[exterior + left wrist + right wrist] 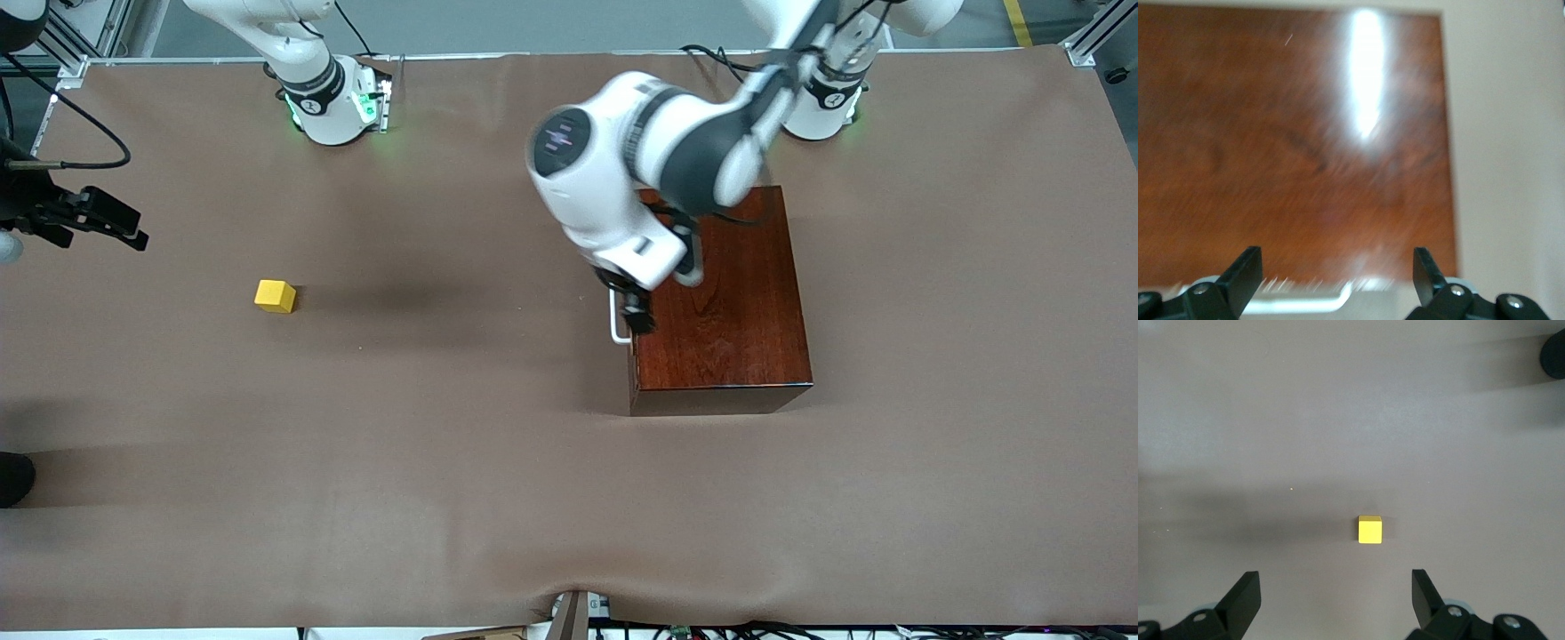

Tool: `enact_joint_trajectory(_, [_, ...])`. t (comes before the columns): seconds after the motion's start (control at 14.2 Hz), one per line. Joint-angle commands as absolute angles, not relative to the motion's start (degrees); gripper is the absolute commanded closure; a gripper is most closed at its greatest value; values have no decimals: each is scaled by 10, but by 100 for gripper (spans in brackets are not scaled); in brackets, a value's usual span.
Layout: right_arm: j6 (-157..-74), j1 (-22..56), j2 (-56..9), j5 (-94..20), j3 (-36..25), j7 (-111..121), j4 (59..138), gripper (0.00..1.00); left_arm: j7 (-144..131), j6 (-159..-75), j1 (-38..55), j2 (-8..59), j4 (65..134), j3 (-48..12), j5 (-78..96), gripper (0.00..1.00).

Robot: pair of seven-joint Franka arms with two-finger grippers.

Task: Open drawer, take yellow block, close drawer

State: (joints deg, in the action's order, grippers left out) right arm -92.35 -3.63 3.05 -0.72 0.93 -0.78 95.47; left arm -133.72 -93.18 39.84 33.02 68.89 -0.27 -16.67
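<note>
Two hands: both in view, both with fingers spread and holding nothing.
Left hand (635, 313): hangs at the front edge of the wooden box, just above the white handle; in the left wrist view its two dark fingertips (1245, 270) stand wide apart with the handle between them.
Handle (615, 320): white, U-shaped, sticking out from the box's front toward the right arm's end of the table.
Drawer (633, 369): shut, its dark front flush with the box.
Wooden box (733, 302): glossy reddish-brown, lying on the table under the left arm.
Right hand (107, 222): black, up in the air at the right arm's end of the table; fingers (1241, 597) parted with empty space between them.
Yellow block (275, 296): small bright cube resting on the bare table, outside the drawer, well apart from the box; in the right wrist view (1370, 529) it sits ahead of the open fingers, not touching either.
Table (444, 444): covered in brown paper.
</note>
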Motion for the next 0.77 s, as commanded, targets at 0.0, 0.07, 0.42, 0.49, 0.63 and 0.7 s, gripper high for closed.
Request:
enact_joint_trajectory(0.0, [-915, -33, 26, 4, 11, -11, 942, 0, -1274, -928, 325, 300, 699, -10, -160, 0])
enact_joint_trajectory(0.07, [-915, -33, 26, 4, 11, -11, 942, 0, -1247, -928, 297, 294, 699, -11, -157, 0])
enact_joint_trajectory(0.42, [-915, -33, 26, 4, 11, -11, 942, 0, -1088, -928, 168, 256, 706, -11, -119, 0])
enact_joint_trajectory(0.49, [-915, -33, 26, 3, 11, -11, 942, 0, -1052, -927, 145, 249, 707, -11, -113, 0])
enact_joint_trajectory(0.63, [-915, -33, 26, 3, 11, -11, 942, 0, -972, -924, 98, 232, 708, -11, -106, 0])
enact_joint_trajectory(0.7, [-915, -33, 26, 4, 11, -11, 942, 0, -934, -924, 71, 224, 710, -11, -87, 0])
